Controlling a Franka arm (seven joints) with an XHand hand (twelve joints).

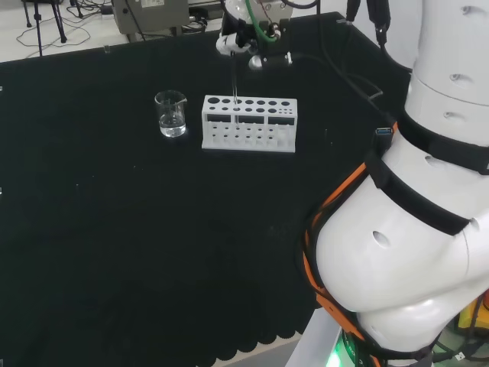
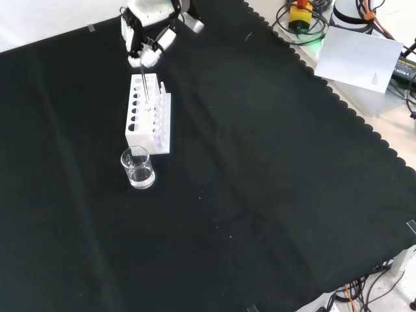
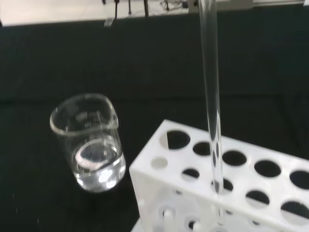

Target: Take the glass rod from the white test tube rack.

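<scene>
Lifting straight up looks the sound course: the hand [image 2: 144, 40], fingers curled and seemingly pinching the top of the glass rod [image 3: 211, 111], should keep it upright until its lower end clears the hole. Rod: upright, lower end still in a hole of the white rack [image 1: 248, 125]. Hand: poised above the rack's half nearer the beaker [image 2: 138, 168].

- You get even, bright room light from overhead; the black cloth [image 2: 260, 182] soaks it up and shows almost no shadows.
- Your beaker [image 3: 89, 142] catches small white glints at its base.
- In your wrist view the glass rod [image 3: 211, 96] and white rack [image 3: 217, 193] look soft and slightly blurred.
</scene>
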